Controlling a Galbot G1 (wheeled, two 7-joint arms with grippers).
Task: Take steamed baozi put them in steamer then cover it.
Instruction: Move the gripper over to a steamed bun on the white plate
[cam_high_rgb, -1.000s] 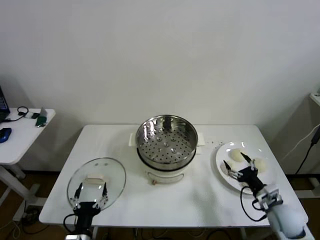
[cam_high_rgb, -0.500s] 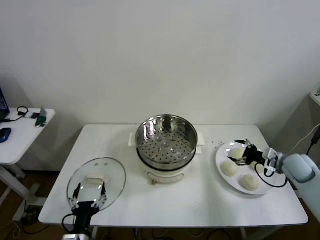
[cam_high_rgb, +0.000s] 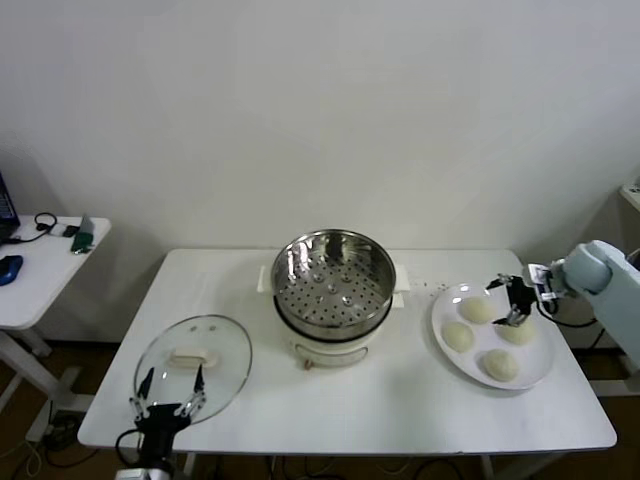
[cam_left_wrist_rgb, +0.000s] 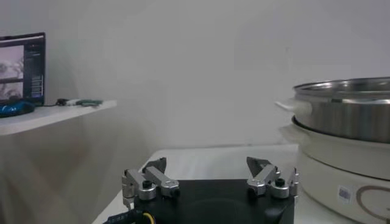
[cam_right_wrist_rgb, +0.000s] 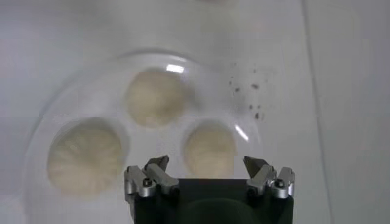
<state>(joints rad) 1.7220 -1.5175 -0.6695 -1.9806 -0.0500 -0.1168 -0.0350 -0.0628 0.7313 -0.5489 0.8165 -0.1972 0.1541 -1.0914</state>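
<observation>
Cream-white steamed baozi (cam_high_rgb: 477, 310) on a flat white plate (cam_high_rgb: 441, 310), right gripper (cam_high_rgb: 518, 302) poised just above with fingers spread.

Four smooth round buns resting on the plate at the right end of the white table (cam_high_rgb: 400, 400); from the right wrist view, one bun (cam_right_wrist_rgb: 209, 148) sitting directly below and between the spread fingertips of the right gripper (cam_right_wrist_rgb: 208, 167), untouched, two more (cam_right_wrist_rgb: 158, 95) (cam_right_wrist_rgb: 84, 154) lying beside it. Shiny stainless-steel steamer (cam_high_rgb: 333, 275) with perforated bottom, empty, seated on a white pot base at table centre. Clear glass cover (cam_high_rgb: 193, 354) with metal rim and cream handle lying flat near the front left corner. Left gripper (cam_high_rgb: 168, 390) raised above the table's front edge near the cover, fingers spread, holding nothing; steamer wall (cam_left_wrist_rgb: 344, 115) visible off to one side in its wrist view.
</observation>
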